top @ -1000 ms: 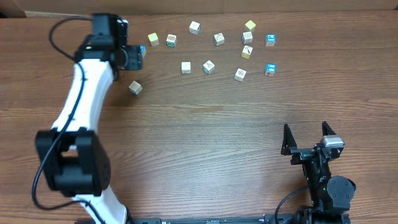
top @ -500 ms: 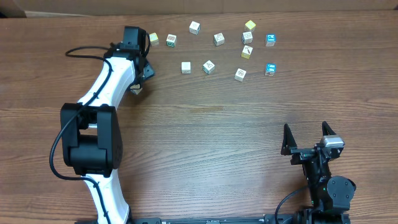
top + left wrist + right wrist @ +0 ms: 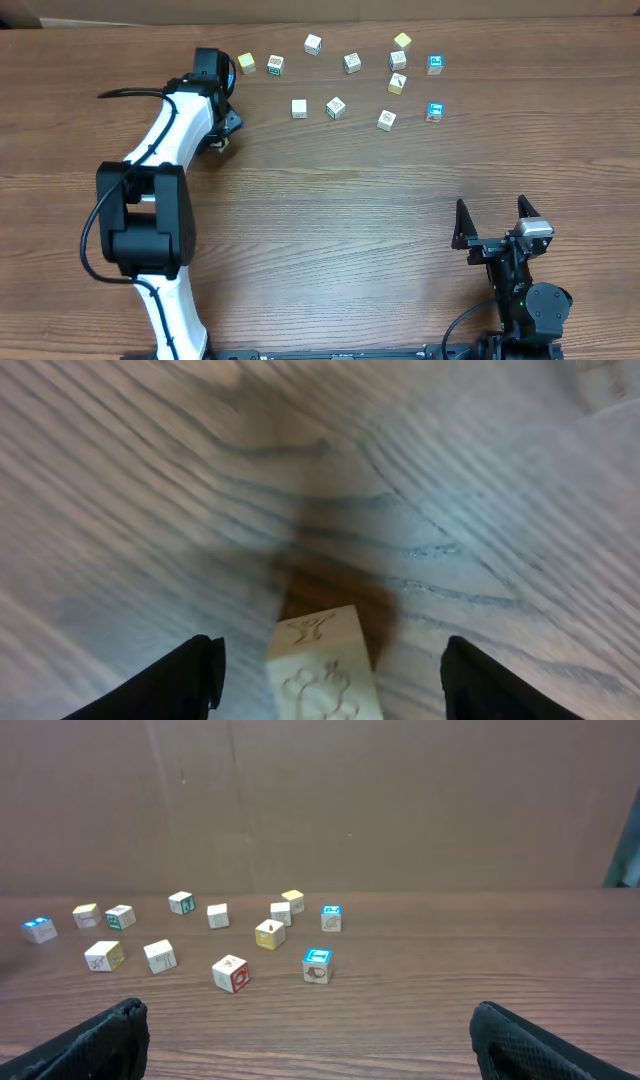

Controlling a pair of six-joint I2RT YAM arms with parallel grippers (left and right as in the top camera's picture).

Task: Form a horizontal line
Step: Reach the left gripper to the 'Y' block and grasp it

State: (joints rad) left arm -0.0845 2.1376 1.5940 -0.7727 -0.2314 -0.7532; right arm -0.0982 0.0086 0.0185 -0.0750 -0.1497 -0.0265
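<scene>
One pale cube [image 3: 320, 660] sits between the spread fingers of my left claw [image 3: 330, 672] with bare wood on either side; the frame edge cuts off its lower part, and from overhead my wrist hides nearly all of it. No row is formed yet: the other cubes [image 3: 335, 107] lie scattered along the far side of the table [image 3: 330, 230], among them a green-faced cube [image 3: 275, 65] whose letter is too small to read. My right claw [image 3: 492, 215] rests well apart from them, gaping wide around nothing.

The pale cube [image 3: 322, 670] bears what looks like a carved Y.
</scene>
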